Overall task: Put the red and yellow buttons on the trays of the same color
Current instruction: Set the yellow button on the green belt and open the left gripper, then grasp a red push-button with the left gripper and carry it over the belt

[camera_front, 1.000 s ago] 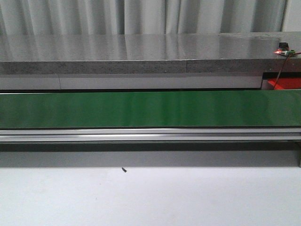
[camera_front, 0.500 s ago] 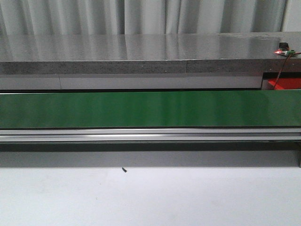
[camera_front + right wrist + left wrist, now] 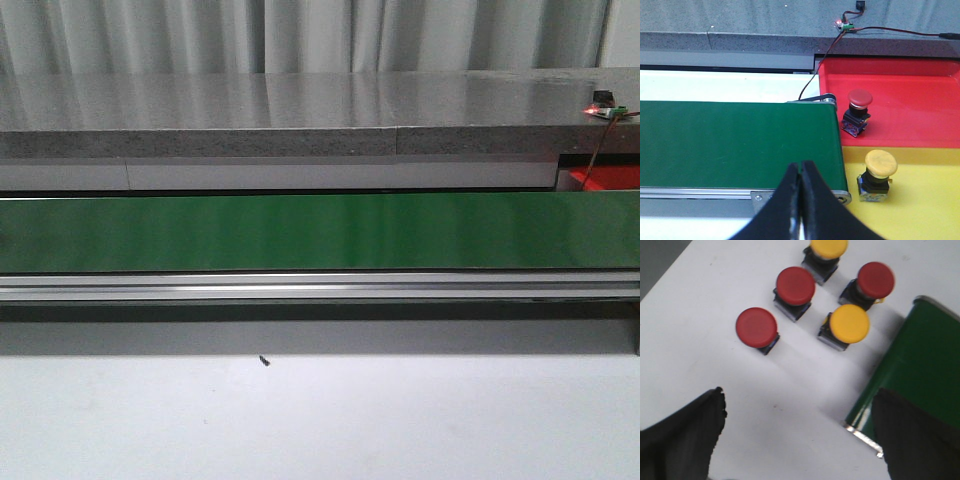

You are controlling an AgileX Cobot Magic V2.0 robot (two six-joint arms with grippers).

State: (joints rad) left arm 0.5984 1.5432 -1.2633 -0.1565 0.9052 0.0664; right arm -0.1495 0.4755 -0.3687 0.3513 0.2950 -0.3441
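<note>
In the left wrist view several buttons stand on the white table: red buttons (image 3: 756, 328) (image 3: 795, 286) (image 3: 875, 279) and yellow buttons (image 3: 849, 323) (image 3: 829, 246). My left gripper (image 3: 799, 402) is open above bare table, short of the nearest red button, nothing between its fingers. In the right wrist view a red button (image 3: 860, 100) stands on the red tray (image 3: 900, 85) and a yellow button (image 3: 880, 163) on the yellow tray (image 3: 920, 200). My right gripper (image 3: 800, 172) is shut and empty, over the green belt's end. Neither gripper shows in the front view.
A long green conveyor belt (image 3: 320, 232) on an aluminium frame runs across the table, its ends showing as the green belt (image 3: 920, 365) and the green belt (image 3: 735, 145). A grey counter (image 3: 300, 110) lies behind. A small circuit board (image 3: 846, 25) with wires sits above the red tray.
</note>
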